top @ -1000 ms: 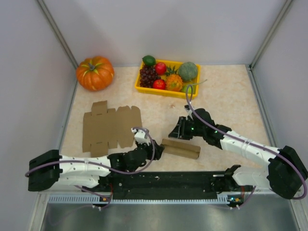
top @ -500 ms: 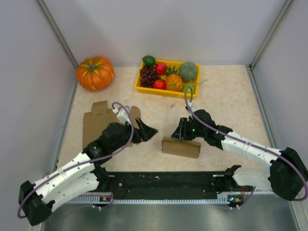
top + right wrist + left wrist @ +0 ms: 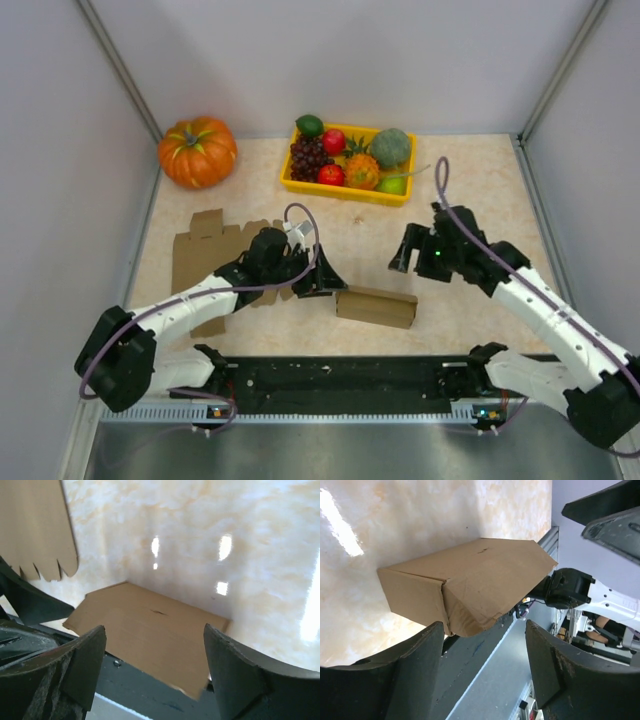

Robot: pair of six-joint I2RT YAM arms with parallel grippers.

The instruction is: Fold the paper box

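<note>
Pumpkin (image 3: 197, 151) sat at 10 o'clock on the table (image 3: 470, 190). Flat die-cut cardboard sheet (image 3: 198, 262) lay at 9 o'clock, its right part under the left arm. Left gripper (image 3: 328, 283) had fingers spread, tips just beside the box's left end, pinching nothing. Yellow fruit tray (image 3: 330, 190) sat at 12 o'clock. Folded cardboard box (image 3: 376, 306) lay on its side around 6 o'clock, by the near edge. Right gripper (image 3: 403, 255) hung at the box's 1 o'clock, fingers spread, empty.
</note>
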